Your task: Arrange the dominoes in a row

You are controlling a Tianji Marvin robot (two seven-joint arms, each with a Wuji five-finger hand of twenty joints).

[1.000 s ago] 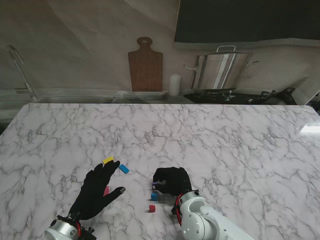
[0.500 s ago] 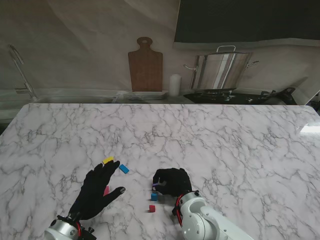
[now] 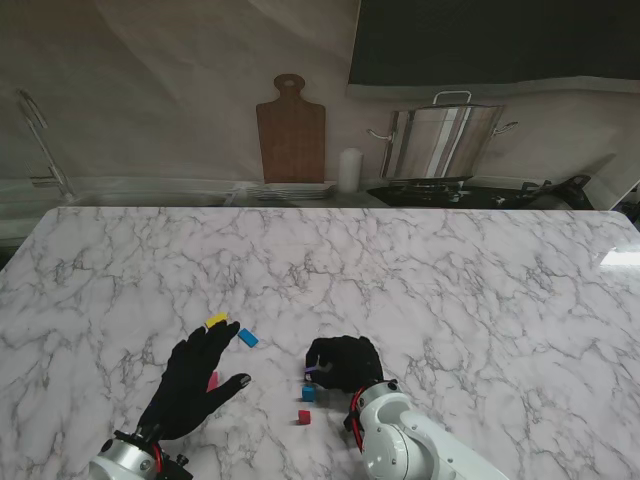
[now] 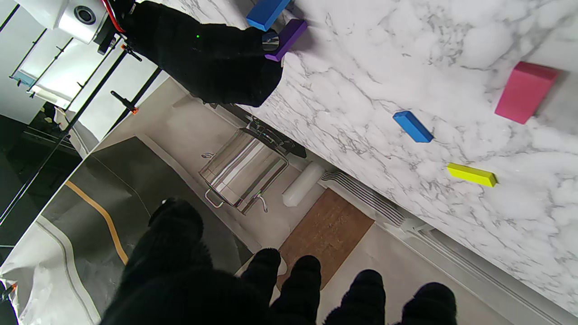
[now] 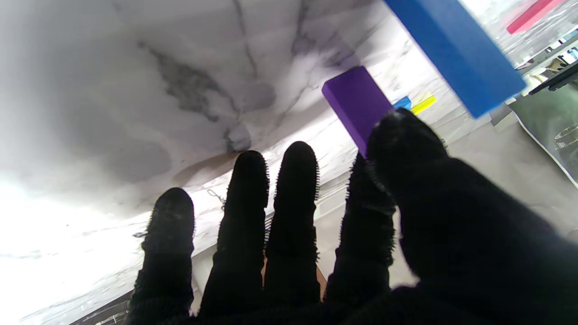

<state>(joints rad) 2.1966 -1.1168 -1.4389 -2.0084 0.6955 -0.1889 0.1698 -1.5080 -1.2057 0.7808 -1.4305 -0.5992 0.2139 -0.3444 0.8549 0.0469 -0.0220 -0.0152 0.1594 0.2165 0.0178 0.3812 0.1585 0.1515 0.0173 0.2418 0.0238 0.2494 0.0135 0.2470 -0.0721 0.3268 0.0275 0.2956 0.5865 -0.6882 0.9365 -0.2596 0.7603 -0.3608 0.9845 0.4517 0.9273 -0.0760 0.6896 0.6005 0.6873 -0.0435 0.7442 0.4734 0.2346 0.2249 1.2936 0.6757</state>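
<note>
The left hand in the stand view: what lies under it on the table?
Under the left hand, a pink domino shows partly between thumb and fingers; the rest is covered. The left wrist view shows it whole.

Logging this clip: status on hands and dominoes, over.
Right robot hand pinching purple domino. Left robot hand open, fingers spread. Yellow domino, blue domino lying scattered, row begun.
</note>
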